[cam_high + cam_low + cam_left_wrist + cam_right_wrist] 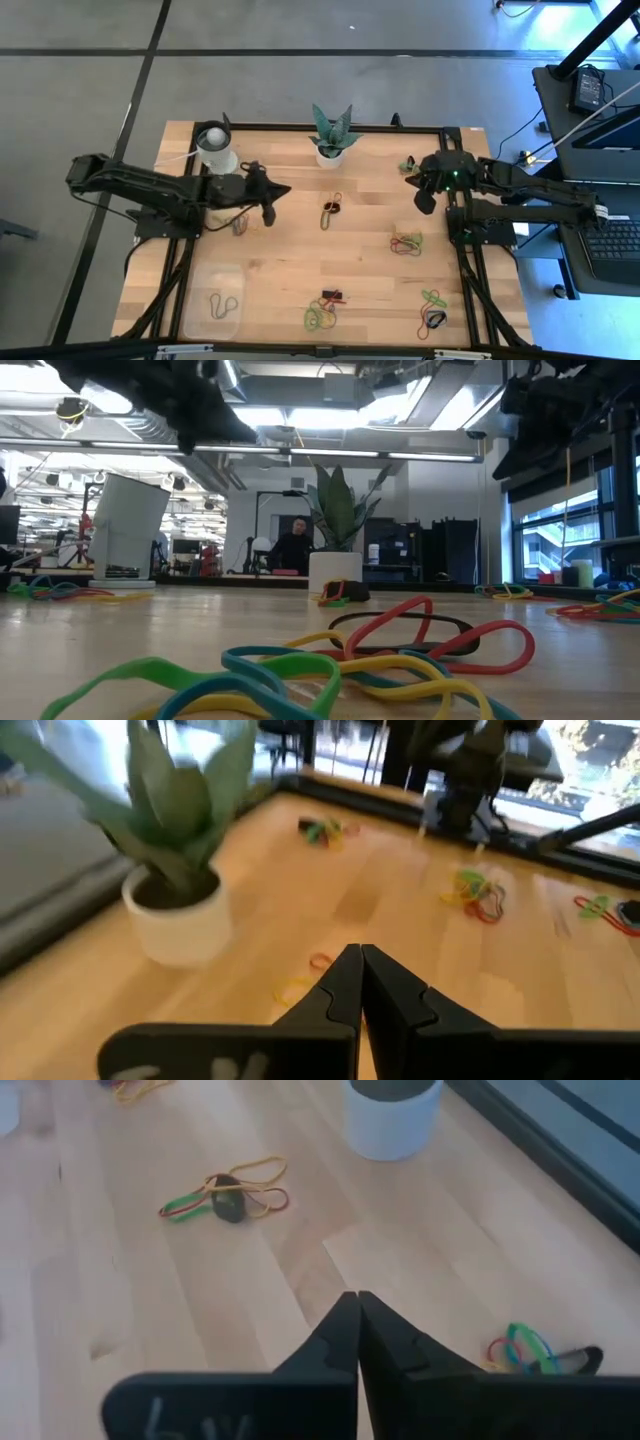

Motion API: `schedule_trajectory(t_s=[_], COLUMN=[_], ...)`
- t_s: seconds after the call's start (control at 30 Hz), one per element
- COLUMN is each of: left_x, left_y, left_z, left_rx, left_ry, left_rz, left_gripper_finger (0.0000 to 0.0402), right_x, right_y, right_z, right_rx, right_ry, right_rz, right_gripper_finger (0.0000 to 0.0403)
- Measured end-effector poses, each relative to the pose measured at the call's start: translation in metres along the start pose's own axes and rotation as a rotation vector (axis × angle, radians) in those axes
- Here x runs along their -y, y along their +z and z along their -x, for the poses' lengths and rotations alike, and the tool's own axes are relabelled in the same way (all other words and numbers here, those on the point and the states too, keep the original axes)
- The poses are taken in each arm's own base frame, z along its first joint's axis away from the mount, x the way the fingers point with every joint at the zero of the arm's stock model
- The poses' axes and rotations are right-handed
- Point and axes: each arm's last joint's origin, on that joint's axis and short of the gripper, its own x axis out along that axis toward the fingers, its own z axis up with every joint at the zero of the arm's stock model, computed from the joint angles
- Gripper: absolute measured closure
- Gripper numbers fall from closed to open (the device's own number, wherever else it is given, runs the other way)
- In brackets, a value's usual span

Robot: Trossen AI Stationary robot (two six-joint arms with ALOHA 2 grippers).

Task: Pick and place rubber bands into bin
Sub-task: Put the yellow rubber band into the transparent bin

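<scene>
The left tool (pixel 268 213) hangs above the pale wooden table (pixel 370 270) with its two dark fingers pressed together on nothing, as the left wrist view shows. It sits well to the left of the green spiky plant in a white pot (pixel 331 137), which serves here as the landmark, and beside the white cylindrical cup (pixel 216 148). The right tool (pixel 424 198) is likewise drawn together and empty, raised over the table to the right of the plant pot. Both tools look raised clear of the work, probably so that either can swing down on a cluster without sweeping others aside.

The thin coloured rubber bands (pixel 331 208) lie in loose clusters across the table: one bunch just in front of the plant pot, between the two tools; another (pixel 406 242) farther back on the right, nearest the right tool; more (pixel 322 312) along the near edge. The small clear rectangular plastic bin (pixel 213 301) rests at the near left corner, far from the plant pot; it appears to hold a band or two already, though its see-through walls make that hard to confirm. Most bands are still outside it.
</scene>
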Motion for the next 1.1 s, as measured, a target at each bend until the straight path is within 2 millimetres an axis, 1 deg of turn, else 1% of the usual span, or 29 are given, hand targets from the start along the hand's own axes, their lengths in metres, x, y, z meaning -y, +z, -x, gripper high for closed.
schedule_trajectory(t_s=[0.17, 0.33, 0.43, 0.53, 0.6, 0.7, 0.83, 0.93, 1.0, 1.1], left_x=[0.002, 0.004, 0.005, 0.002, 0.001, 0.000, -0.007, -0.017, -0.026, -0.040], left_y=[-0.013, -0.020, -0.021, -0.019, -0.013, 0.004, 0.031, 0.048, 0.052, 0.048], left_z=[-0.014, -0.024, -0.029, -0.033, -0.034, -0.035, -0.032, -0.027, -0.026, -0.027], left_rx=[-0.069, -0.087, -0.067, -0.046, -0.063, -0.130, -0.293, -0.434, -0.521, -0.619], left_ry=[0.027, 0.041, 0.053, 0.062, 0.055, 0.072, 0.167, 0.261, 0.332, 0.425], left_rz=[0.131, 0.273, 0.292, 0.271, 0.238, 0.146, 0.025, 0.008, 0.033, 0.081], left_gripper_finger=[0.0398, 0.0398, 0.0398, 0.0398, 0.0398, 0.0398, 0.0398, 0.0398, 0.0398, 0.0398], right_x=[0.004, 0.005, 0.005, 0.005, 0.005, 0.005, 0.004, 0.004, 0.004, 0.003], right_y=[0.001, 0.001, 0.001, 0.001, 0.001, 0.001, 0.004, 0.007, 0.008, 0.009], right_z=[0.000, 0.000, 0.000, 0.000, 0.000, 0.000, 0.000, 0.000, 0.000, 0.000], right_rx=[-0.002, -0.002, -0.003, -0.004, -0.004, -0.003, 0.029, 0.056, 0.067, 0.077], right_ry=[0.016, 0.017, 0.018, 0.018, 0.018, 0.019, 0.027, 0.033, 0.036, 0.040], right_rz=[0.008, -0.013, -0.049, -0.104, -0.152, -0.198, -0.229, -0.254, -0.276, -0.302], right_gripper_finger=[0.0398, 0.0398, 0.0398, 0.0398, 0.0398, 0.0398, 0.0398, 0.0398, 0.0398, 0.0398])
